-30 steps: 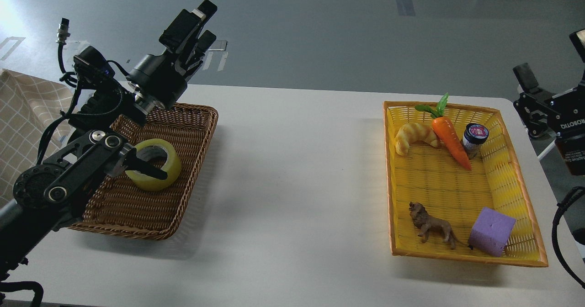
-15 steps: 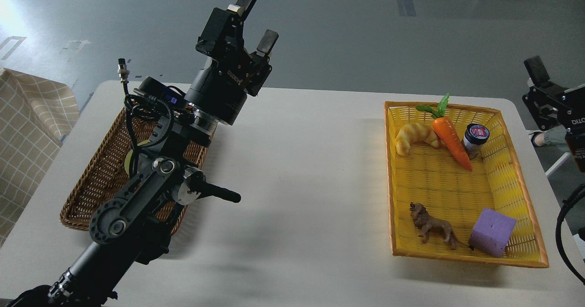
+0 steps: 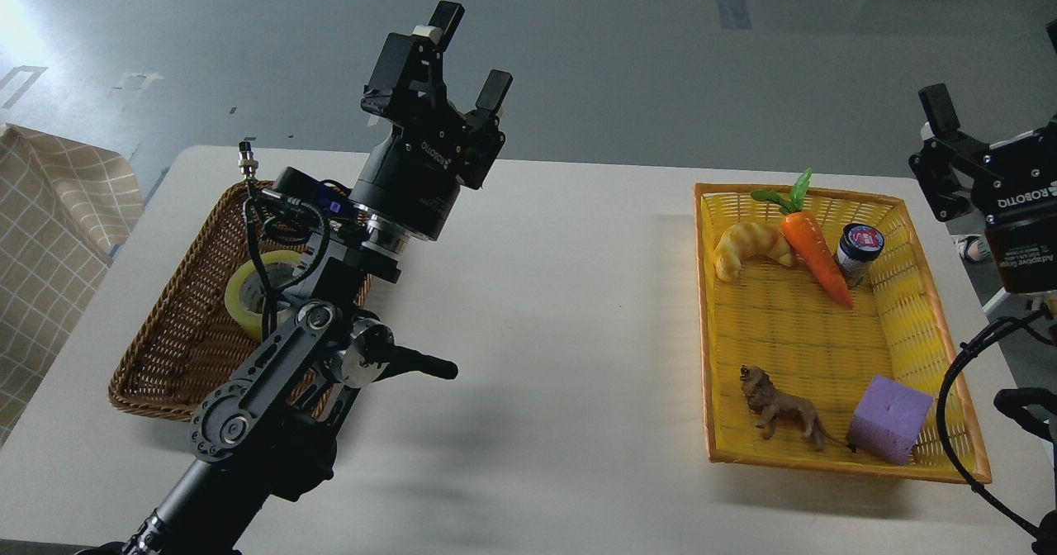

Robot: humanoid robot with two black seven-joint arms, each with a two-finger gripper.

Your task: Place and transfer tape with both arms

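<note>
White table [image 3: 561, 291] ahead: tape [image 3: 248, 292] sits in the brown basket [image 3: 177, 324]; my left gripper [image 3: 466, 55] hangs released above, empty.

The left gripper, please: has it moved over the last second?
Yes. The left gripper swung rightward, from above the brown basket's far edge to past its right rim.

Your desk [image 3: 545, 307] centre lies bare between the brown basket [image 3: 177, 324] at the left edge and the yellow basket [image 3: 908, 324] at the right edge.
</note>
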